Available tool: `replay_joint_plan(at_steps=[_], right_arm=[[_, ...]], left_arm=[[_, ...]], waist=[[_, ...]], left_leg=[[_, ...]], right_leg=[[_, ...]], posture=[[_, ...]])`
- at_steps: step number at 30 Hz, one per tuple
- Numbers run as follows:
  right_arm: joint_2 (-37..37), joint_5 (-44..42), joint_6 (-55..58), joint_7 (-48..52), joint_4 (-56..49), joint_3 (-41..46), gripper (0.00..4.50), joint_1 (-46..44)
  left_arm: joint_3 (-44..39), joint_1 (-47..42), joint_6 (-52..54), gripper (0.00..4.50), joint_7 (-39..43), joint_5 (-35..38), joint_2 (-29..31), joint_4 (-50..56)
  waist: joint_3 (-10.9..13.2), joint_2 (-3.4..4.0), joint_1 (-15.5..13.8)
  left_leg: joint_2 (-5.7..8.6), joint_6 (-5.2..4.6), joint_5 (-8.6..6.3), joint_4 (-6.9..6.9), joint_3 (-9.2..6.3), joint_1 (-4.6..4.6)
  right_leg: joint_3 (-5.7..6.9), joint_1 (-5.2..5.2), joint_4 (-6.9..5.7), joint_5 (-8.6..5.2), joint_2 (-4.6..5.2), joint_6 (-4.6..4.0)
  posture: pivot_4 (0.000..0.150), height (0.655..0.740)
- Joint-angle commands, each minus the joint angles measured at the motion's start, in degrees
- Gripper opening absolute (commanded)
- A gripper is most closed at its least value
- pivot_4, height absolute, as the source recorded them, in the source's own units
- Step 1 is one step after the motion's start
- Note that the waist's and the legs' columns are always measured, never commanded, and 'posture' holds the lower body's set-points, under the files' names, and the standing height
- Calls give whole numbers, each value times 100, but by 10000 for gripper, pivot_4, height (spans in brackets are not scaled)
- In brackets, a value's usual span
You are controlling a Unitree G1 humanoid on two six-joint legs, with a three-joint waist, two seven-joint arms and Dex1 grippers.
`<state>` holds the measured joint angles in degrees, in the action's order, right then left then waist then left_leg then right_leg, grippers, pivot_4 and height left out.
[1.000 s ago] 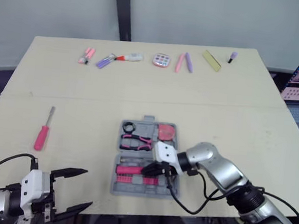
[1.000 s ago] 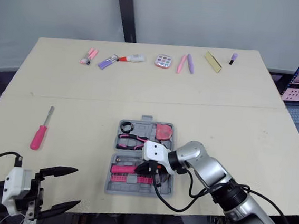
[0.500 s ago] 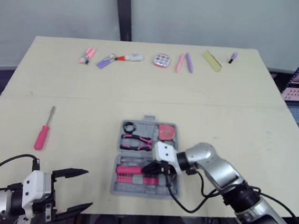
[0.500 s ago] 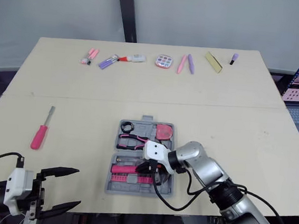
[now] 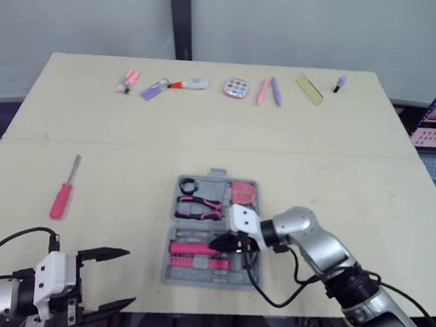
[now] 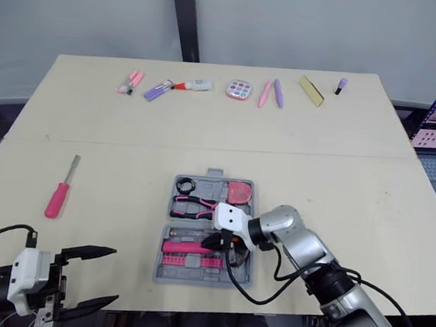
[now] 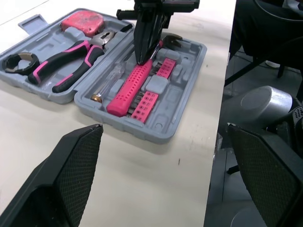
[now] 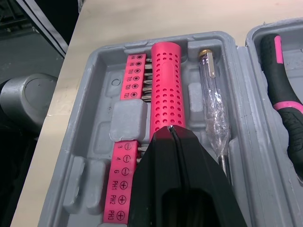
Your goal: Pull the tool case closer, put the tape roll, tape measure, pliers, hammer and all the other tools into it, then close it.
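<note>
Touching the pink hammer handle (image 8: 166,90) in the tool case (image 8: 97,118) beneath it, the right pincer (image 6: 210,242) is closed, gripping nothing; the left pincer (image 5: 126,278) gapes wide, empty

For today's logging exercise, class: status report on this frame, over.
Left gripper open, at table edge. Right gripper shut, tip at hammer handle in tool case. Screwdriver outside case, on table.
</note>
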<state>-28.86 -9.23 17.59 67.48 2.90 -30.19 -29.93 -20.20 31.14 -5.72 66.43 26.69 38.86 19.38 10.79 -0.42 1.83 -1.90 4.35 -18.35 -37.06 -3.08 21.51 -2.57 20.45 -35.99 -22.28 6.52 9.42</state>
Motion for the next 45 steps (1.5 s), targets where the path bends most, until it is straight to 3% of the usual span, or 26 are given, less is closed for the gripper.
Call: replay_joint_plan(at_steps=[1,45], right_arm=[[-82,56,-43,99,23,109,379,113],[-211,728,-151,-20,422,-136,379,713]], left_arm=[[10,21,-155,45000,69,7,4,-18],[385,-469,-173,45000,-68,-55,92,-31]], waist=[[0,0,-1],[-70,-31,-22]], left_leg=[[0,0,0,-1,0,0],[0,-3,-6,0,-18,-48]], right_leg=[[0,-1,0,0,0,0],[18,-71,18,0,0,0]], posture=[[1500,7400],[1500,7400]])
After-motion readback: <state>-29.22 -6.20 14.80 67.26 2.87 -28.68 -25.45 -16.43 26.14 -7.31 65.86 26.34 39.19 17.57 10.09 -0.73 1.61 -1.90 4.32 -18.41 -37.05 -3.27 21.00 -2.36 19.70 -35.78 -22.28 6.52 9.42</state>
